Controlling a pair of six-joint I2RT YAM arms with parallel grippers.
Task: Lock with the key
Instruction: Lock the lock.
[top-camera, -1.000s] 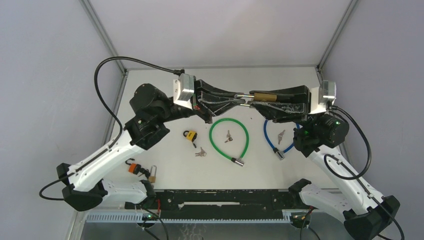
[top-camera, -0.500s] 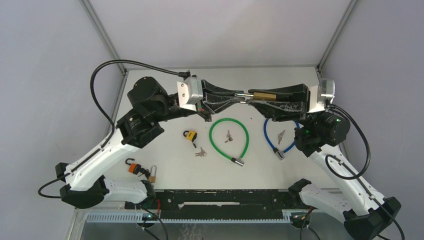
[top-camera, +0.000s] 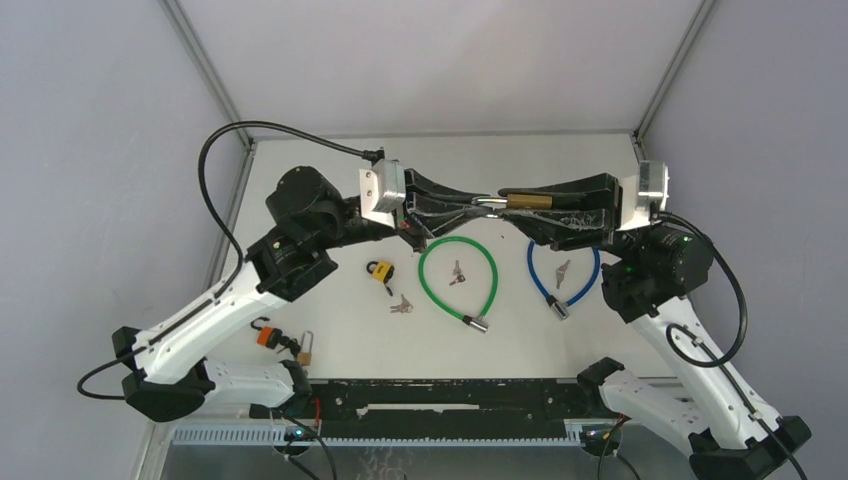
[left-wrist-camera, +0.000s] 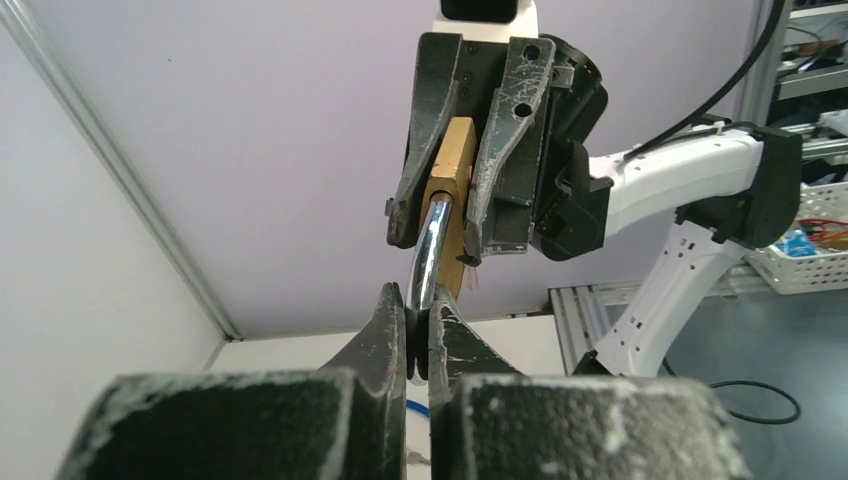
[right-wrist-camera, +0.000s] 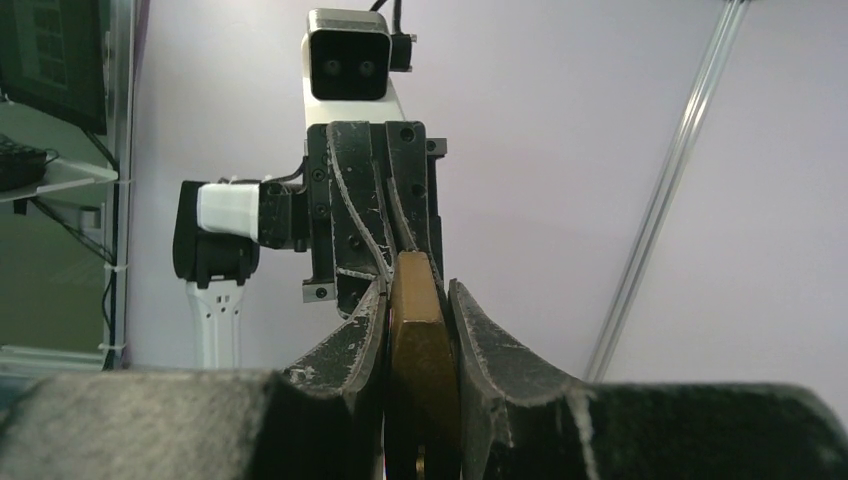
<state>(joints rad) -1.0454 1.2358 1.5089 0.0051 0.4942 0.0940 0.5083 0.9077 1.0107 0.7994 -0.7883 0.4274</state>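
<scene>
Table (top-camera: 330, 340): two cable locks (top-camera: 422, 272) (top-camera: 533, 272), three key sets (top-camera: 401, 305) (top-camera: 457, 272) (top-camera: 562, 270); right pincer (top-camera: 505, 204) grips padlock (top-camera: 527, 201), left pincer (top-camera: 480, 203) its shackle (left-wrist-camera: 428, 255).

So the brass padlock (top-camera: 527, 201) is up in the air on my feed, lying on its side. The right gripper (top-camera: 512, 204) is clamped on the body. The chrome shackle (left-wrist-camera: 430, 250) points left, pinched in the left gripper (top-camera: 478, 203). Can't tell if it's latched.
</scene>
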